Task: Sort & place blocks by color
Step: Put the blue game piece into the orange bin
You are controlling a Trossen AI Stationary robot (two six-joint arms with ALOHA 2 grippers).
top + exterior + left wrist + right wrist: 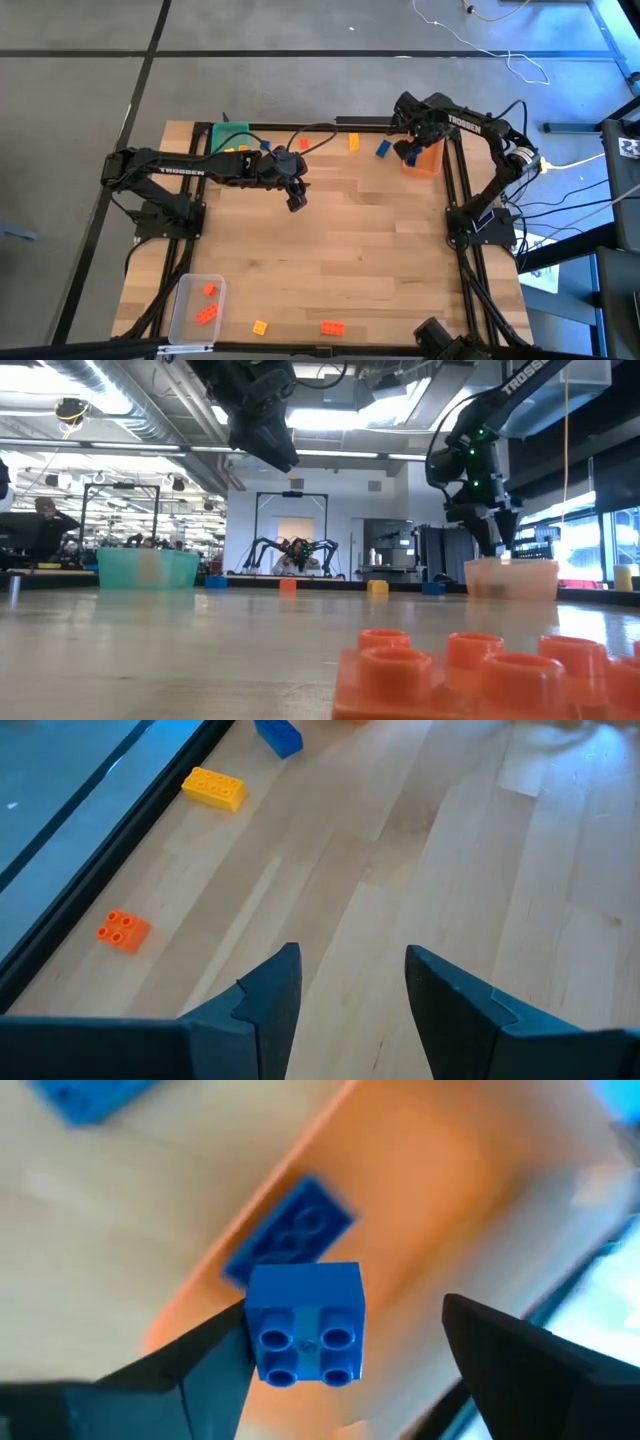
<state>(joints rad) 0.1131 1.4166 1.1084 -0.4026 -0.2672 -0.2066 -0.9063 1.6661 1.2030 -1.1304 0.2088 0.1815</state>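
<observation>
My right gripper (345,1350) hangs open, pointing down over the orange bin (426,160) at the far right. A blue block (305,1320) sits between its fingers, studs facing the camera, close against one finger and well apart from the other. Another blue block (290,1230) lies in the bin below. My left gripper (297,200) hovers open above the middle of the table with nothing between its fingers (345,990). A blue block (383,148), a yellow block (353,142) and an orange block (304,143) lie on the table near the far edge. My right gripper has the blue block's side (252,1320) right against one finger (200,1370); whether they touch I cannot tell. The other finger (510,1360) stands clear of the block with a wide gap. The block is above the orange bin, clear of its floor.
A green bin (228,137) stands at the far left. A clear bin (197,305) with orange blocks stands at the near left. A yellow block (260,326) and an orange block (333,326) lie by the near edge. The table's middle (370,230) is bare wood.
</observation>
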